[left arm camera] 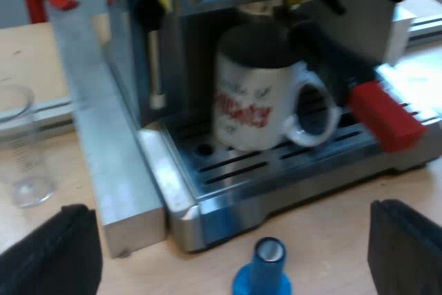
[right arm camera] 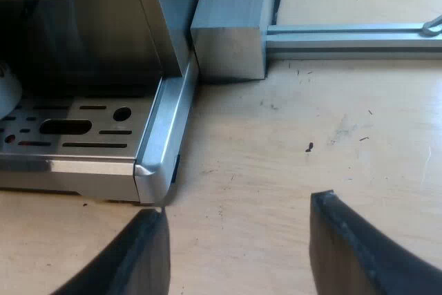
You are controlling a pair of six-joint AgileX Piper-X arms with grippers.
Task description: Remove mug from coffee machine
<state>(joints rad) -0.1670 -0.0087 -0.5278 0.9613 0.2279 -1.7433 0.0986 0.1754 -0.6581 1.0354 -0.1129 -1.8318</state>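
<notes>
While the mug stands on the drip tray, both jaws gape empty, clear of it.

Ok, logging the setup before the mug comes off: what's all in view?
Espresso machine: one, steel, on table.
Mug: one, white, red lettering, on drip tray.
Holder: one, red-ended handle, locked into machine's front.
Tamper: one, blue, on table before tray.
Measuring glass: one, clear, on table.
Metal blocks: two, grey, either side of machine.
Left gripper: black, open, facing mug.
Right gripper: black, open, by tray's corner.
</notes>
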